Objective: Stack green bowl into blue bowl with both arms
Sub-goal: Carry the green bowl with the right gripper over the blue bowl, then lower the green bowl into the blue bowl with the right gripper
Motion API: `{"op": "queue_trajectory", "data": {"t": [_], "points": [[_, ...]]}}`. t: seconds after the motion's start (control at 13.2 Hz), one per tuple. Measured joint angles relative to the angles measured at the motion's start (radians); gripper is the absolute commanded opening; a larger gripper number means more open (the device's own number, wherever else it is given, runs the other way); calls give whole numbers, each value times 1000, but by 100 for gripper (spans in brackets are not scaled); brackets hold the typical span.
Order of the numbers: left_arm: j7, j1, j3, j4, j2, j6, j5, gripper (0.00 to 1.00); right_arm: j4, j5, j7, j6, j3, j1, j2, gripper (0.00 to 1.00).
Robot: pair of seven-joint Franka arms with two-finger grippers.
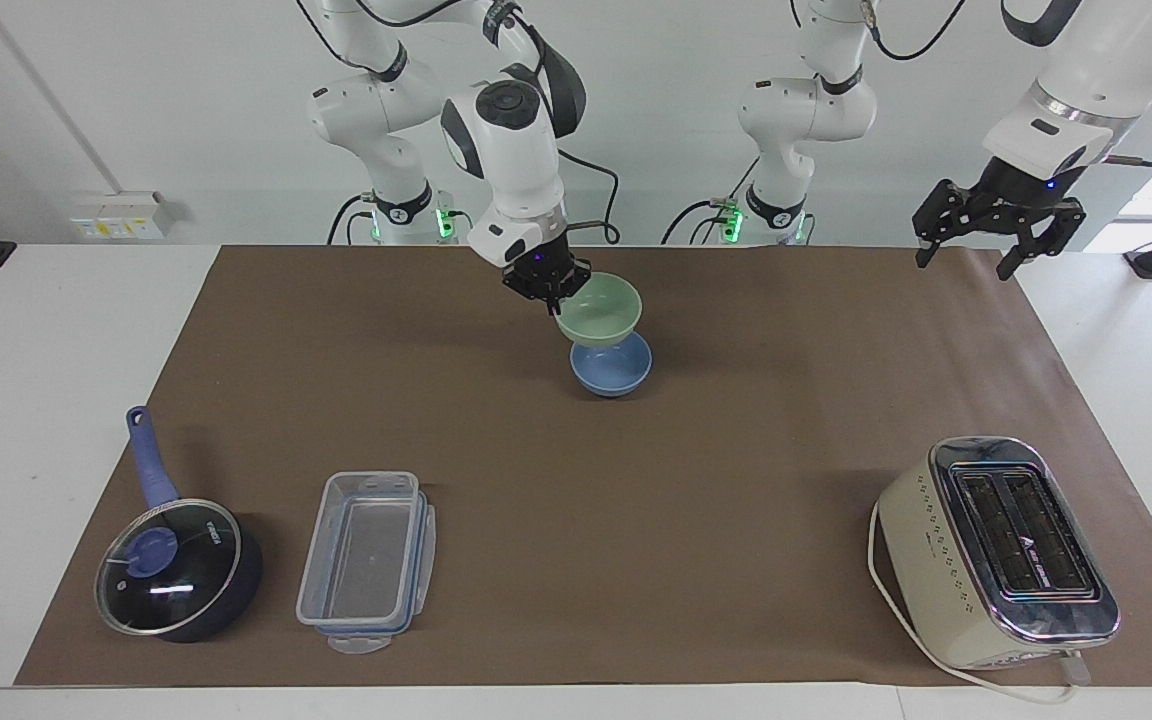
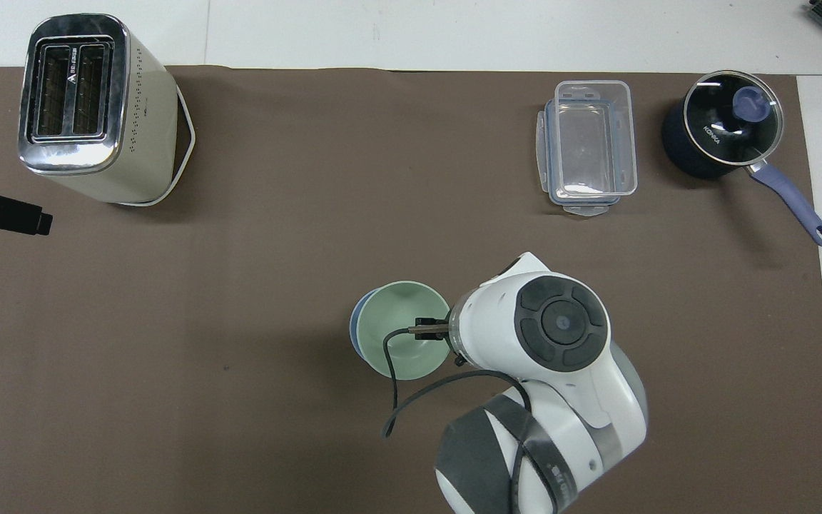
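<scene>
The pale green bowl [image 1: 598, 310] hangs upright in the air, with my right gripper [image 1: 548, 290] shut on the part of its rim toward the right arm's end. It is directly over the blue bowl [image 1: 612, 370], which stands on the brown mat near the table's middle. I cannot tell if the green bowl's base and the blue bowl's rim touch. From overhead the green bowl [image 2: 400, 343] covers all but a thin edge of the blue bowl [image 2: 353, 335], and the right gripper [image 2: 425, 330] is at its rim. My left gripper [image 1: 966, 258] waits open, raised over the mat's edge at the left arm's end.
A cream toaster [image 1: 996, 550] stands at the left arm's end, farthest from the robots. At the right arm's end sit a clear plastic container [image 1: 366, 560] and a dark saucepan [image 1: 176, 570] with a glass lid and blue handle. The brown mat [image 1: 736, 480] covers the table.
</scene>
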Motion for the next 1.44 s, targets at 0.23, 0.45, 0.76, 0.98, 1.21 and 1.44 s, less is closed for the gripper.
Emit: {"op": "queue_trajectory", "data": {"t": [0.23, 0.45, 0.76, 0.98, 1.21, 1.44], "points": [[1, 0, 0, 0, 0, 13, 0, 100, 0, 3, 0, 47, 0, 19, 59, 0], [1, 0, -1, -2, 1, 22, 0, 100, -16, 3, 0, 94, 0, 29, 80, 0], [1, 0, -2, -13, 1, 21, 0, 100, -41, 3, 0, 156, 0, 42, 119, 0], [1, 0, -5, -13, 1, 21, 0, 100, -41, 3, 0, 162, 0, 52, 136, 0], [1, 0, -5, -13, 1, 21, 0, 100, -41, 2, -2, 162, -3, 50, 137, 0], [1, 0, -6, -13, 1, 21, 0, 100, -41, 2, -13, 180, -5, 44, 141, 0]]}}
